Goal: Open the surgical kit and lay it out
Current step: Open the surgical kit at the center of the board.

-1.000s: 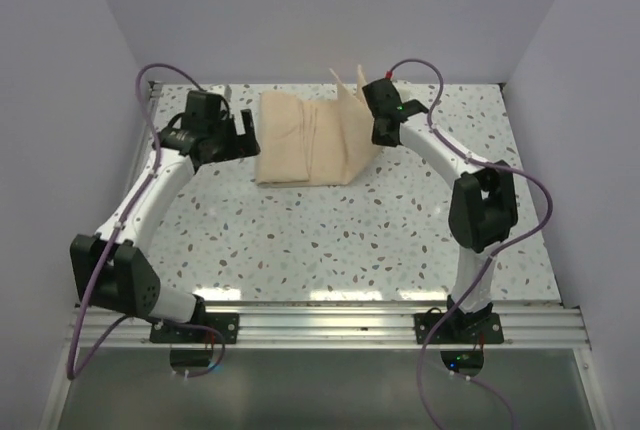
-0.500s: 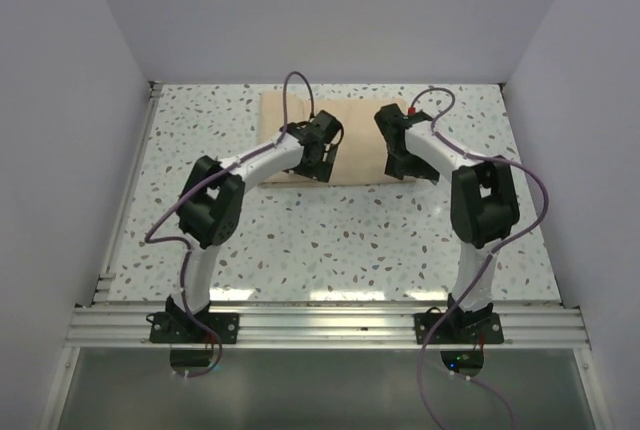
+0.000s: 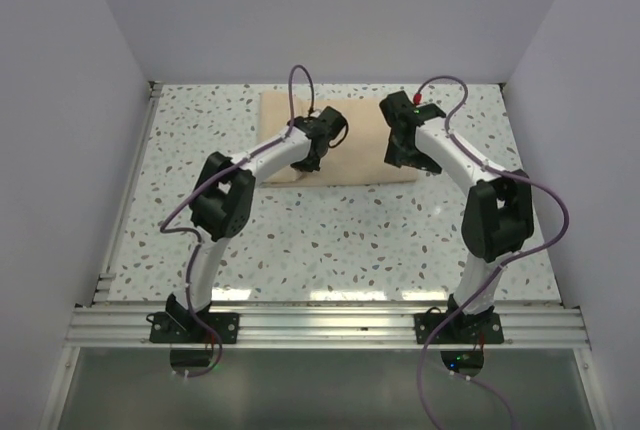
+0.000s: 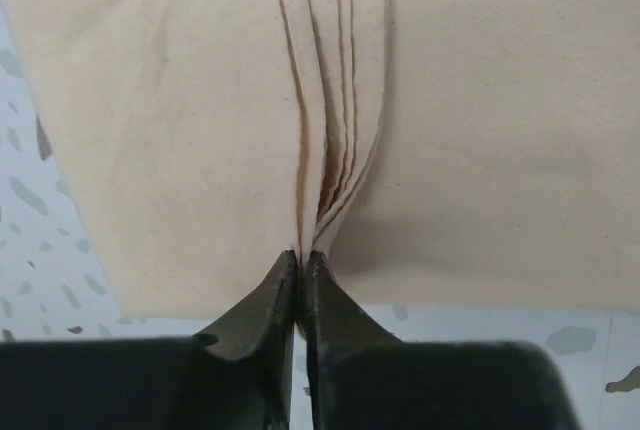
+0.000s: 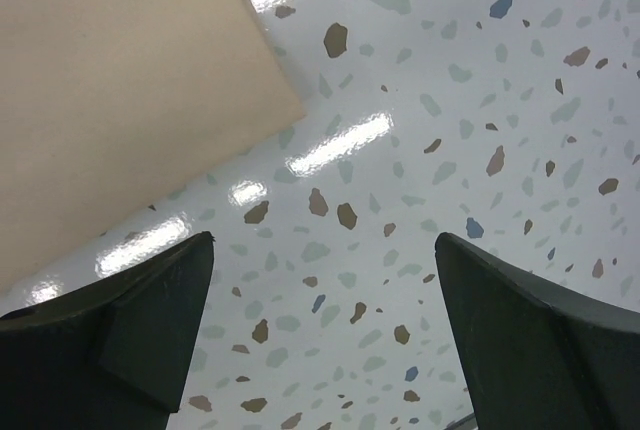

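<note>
Flap of wrap [image 4: 470, 130] released by right pincer [image 5: 322, 285], now wide open above bench [image 5: 500, 90]. Left pincer [image 4: 302, 256] brought in, clamped on wrap pleats. Next unfolding judged ready.

Left arm [image 3: 270, 155] and right arm [image 3: 447, 153] partly cover the tan wrap sheet [image 3: 358, 150]

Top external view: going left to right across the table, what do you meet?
left arm's elbow → left hand → right hand → right arm's elbow. The wrap sheet spans beneath both hands, so it is left out.
</note>
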`<state>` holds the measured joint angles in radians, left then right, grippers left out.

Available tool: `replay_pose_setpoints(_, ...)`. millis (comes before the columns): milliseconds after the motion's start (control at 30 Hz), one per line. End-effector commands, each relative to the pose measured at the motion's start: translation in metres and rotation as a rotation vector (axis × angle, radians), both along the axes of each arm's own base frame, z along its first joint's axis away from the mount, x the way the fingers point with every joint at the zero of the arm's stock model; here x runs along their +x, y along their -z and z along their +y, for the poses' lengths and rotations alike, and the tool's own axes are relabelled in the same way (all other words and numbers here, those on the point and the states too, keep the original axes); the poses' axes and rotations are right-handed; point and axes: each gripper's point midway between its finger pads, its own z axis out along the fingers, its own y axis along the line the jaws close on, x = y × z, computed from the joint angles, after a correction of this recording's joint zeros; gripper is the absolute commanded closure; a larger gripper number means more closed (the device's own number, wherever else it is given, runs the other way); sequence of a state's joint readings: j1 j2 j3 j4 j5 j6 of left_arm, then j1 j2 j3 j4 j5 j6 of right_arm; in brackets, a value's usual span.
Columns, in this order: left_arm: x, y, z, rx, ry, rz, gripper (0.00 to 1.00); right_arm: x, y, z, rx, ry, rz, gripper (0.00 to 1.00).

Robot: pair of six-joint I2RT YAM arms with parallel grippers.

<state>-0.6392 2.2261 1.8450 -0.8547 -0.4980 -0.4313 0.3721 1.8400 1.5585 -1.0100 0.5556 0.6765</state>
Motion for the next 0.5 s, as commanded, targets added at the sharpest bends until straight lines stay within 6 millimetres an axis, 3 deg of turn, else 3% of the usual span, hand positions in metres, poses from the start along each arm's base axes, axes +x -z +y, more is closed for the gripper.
replay_pose_setpoints(0,0.024,-0.050,0.018,-0.018,-0.064,-0.106,0.97,0.011,-0.037,0.004,0.026,-0.007,-0.082,0.05)
replay_pose_setpoints(100,0.029,-0.082,0.036,-0.118,-0.116,-0.139,1.00,0.018,-0.045,0.006,0.026,-0.018,-0.105,0.06)
replay_pose_setpoints(167,0.037,-0.097,0.061,-0.202,-0.182,-0.172,1.00,0.023,-0.046,0.006,0.020,-0.029,-0.108,0.08)
replay_pose_setpoints(200,0.028,-0.106,0.071,-0.257,-0.197,-0.172,1.00,0.027,-0.048,0.007,0.019,-0.038,-0.115,0.08)
replay_pose_setpoints(233,0.030,-0.110,0.097,-0.285,-0.266,-0.186,1.00,0.030,-0.044,0.009,0.020,-0.043,-0.107,0.10)
replay_pose_setpoints(267,0.027,-0.131,0.108,-0.338,-0.287,-0.239,1.00,0.033,-0.045,0.011,0.022,-0.052,-0.108,0.10)
replay_pose_setpoints(300,0.016,-0.120,0.125,-0.333,-0.326,-0.215,1.00,0.038,-0.044,0.014,0.028,-0.062,-0.111,0.11)
replay_pose_setpoints(333,0.014,-0.121,0.155,-0.340,-0.407,-0.229,1.00,0.045,-0.044,0.018,0.039,-0.078,-0.113,0.11)
replay_pose_setpoints(367,0.005,-0.133,0.172,-0.351,-0.446,-0.262,1.00,0.051,-0.044,0.022,0.047,-0.086,-0.120,0.11)
replay_pose_setpoints(400,-0.009,-0.119,0.188,-0.331,-0.491,-0.229,1.00,0.061,-0.055,0.026,0.057,-0.099,-0.150,0.11)
replay_pose_setpoints(433,-0.017,-0.115,0.215,-0.327,-0.572,-0.232,0.95,0.067,-0.056,0.030,0.069,-0.108,-0.158,0.11)
replay_pose_setpoints(467,-0.034,-0.105,0.226,-0.331,-0.604,-0.204,0.82,0.076,-0.052,0.034,0.081,-0.116,-0.163,0.11)
